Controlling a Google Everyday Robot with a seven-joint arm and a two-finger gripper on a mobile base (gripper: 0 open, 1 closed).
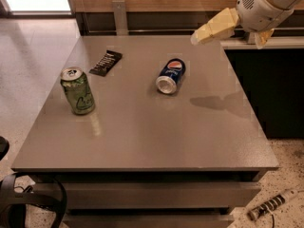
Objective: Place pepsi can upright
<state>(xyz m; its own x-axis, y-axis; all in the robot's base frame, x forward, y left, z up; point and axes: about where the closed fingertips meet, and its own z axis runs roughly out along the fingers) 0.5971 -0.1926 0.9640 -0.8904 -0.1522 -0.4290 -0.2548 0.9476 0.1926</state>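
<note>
The pepsi can (pixel 171 74) is dark blue with a red-white-blue logo. It lies on its side near the middle of the grey table (pixel 142 141), with its silver end facing the front left. My gripper (pixel 211 30) is cream-coloured. It hangs in the air above the table's far right part, up and to the right of the can and apart from it. It holds nothing that I can see. Its shadow (pixel 218 101) falls on the table to the right of the can.
A green can (pixel 78 90) stands upright at the left of the table. A flat black packet (pixel 105 62) lies at the far left. A dark cabinet (pixel 266 89) with a pale top borders the table's right side. A cable (pixel 273 205) lies on the floor at front right.
</note>
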